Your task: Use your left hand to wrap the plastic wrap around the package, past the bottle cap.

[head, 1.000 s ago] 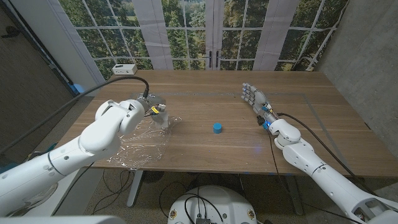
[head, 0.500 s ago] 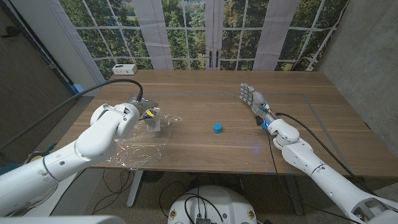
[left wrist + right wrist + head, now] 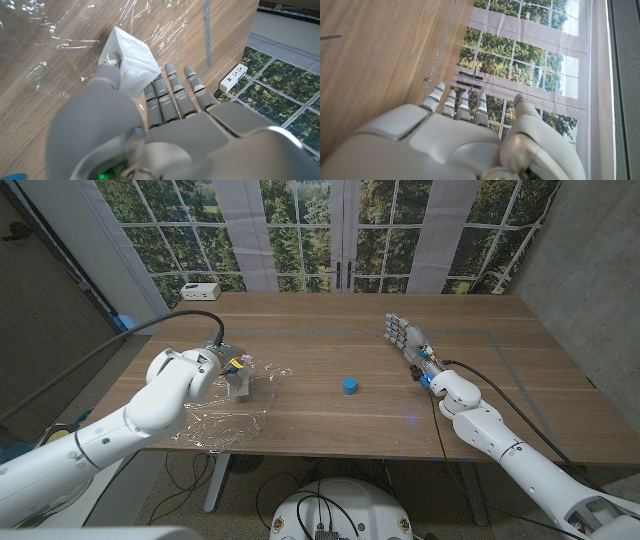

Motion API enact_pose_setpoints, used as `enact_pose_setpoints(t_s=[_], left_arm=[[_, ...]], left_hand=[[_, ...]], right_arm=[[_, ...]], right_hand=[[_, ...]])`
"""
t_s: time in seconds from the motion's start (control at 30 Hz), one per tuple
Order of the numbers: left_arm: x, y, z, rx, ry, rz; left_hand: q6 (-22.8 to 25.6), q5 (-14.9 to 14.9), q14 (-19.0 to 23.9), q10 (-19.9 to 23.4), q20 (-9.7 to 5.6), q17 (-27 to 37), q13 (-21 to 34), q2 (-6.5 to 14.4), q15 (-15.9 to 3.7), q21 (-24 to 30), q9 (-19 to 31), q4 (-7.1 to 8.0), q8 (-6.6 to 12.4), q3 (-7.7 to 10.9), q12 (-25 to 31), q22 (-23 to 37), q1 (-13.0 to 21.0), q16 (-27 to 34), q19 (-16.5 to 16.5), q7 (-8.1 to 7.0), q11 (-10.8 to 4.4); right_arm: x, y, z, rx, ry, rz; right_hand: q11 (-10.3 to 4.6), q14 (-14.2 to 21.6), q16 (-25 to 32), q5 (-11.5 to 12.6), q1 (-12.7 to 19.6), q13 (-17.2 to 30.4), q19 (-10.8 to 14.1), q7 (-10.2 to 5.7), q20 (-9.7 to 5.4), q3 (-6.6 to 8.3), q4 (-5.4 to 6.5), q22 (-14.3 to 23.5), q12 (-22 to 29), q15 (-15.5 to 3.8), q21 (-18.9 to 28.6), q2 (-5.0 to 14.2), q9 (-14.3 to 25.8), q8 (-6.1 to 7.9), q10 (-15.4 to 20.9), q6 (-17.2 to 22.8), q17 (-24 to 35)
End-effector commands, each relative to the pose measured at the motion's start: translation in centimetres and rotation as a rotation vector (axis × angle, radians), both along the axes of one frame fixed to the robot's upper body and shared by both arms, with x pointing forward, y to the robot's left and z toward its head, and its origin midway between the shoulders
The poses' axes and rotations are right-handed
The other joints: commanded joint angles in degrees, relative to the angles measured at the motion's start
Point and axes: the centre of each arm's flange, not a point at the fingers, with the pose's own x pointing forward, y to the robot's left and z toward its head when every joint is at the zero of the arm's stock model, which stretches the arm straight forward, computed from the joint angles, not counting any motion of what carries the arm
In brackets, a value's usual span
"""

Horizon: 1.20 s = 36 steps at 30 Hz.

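Package (image 3: 241, 383), small white block, is held just above the plastic wrap (image 3: 225, 415) at the table's (image 3: 330, 360) left-near part; bottle cap (image 3: 349, 385), blue, well to its right. Left hand (image 3: 228, 370) holds the package, thumb and fingers (image 3: 161, 95) clamped on it in the left wrist view. To do it well: keep a firm pinch, lower the package onto the film at the left, then let go. Right hand (image 3: 405, 337) idle, fingers spread, holding nothing, far right.

No text, label or number is legible on anything.
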Motion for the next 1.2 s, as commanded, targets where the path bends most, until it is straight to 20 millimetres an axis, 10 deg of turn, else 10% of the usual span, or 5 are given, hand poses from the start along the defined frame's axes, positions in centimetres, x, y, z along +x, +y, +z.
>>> enact_pose_setpoints(t_s=[0.03, 0.47, 1.2], left_arm=[[1.1, 0.2, -0.9, 0.020, 0.032, 0.019], [2.0, 0.0, -1.3, 0.059, 0.065, 0.047], [1.7, 0.3, -0.3, 0.118, 0.216, 0.213]], left_hand=[[7.6, 0.2, 0.6, 4.2, -0.07, 0.3, 4.8, 6.6, -7.56, 0.6, 0.2, 3.39, 0.22, 3.47, 0.5, 0.1, 6.2, -0.3, -0.1, -1.17, -4.09], [6.7, 0.2, -0.1, 3.4, -0.17, 0.5, 5.1, 6.4, -7.41, 0.8, 0.1, 3.08, -0.11, 3.41, 0.2, 0.0, 6.5, -0.7, -0.3, -1.67, -3.97], [-11.4, -0.3, -9.3, -10.7, 0.50, -0.8, 1.8, 1.5, -4.19, -0.8, -1.7, 3.64, -9.29, -3.52, -9.3, -0.4, 0.6, -4.5, -5.6, -4.93, -2.75]], right_arm=[[-0.1, 0.1, -0.2, -0.002, 0.005, -0.007], [-0.4, 0.0, -0.5, 0.006, 0.007, -0.017], [-0.5, 0.1, -0.4, 0.016, 0.002, -0.013]], right_hand=[[-0.08, 0.3, 0.1, 0.1, 0.0, 0.3, 0.2, -0.11, 0.15, 0.31, -0.06, 0.1, 0.0, 0.28, 0.3, 0.33, 0.1, 0.00, 0.4, 0.3, 0.1], [-0.12, 0.3, 0.0, 0.1, 0.0, 0.3, 0.2, -0.09, 0.10, 0.33, -0.06, 0.1, -0.1, 0.25, 0.3, 0.33, 0.1, -0.02, 0.4, 0.3, 0.1], [-0.22, 0.5, 0.1, 0.1, 0.0, 0.3, 0.3, 0.01, 0.25, 0.38, -0.01, 0.1, -0.2, 0.20, 0.4, 0.44, 0.1, 0.02, 0.4, 0.5, 0.1]])
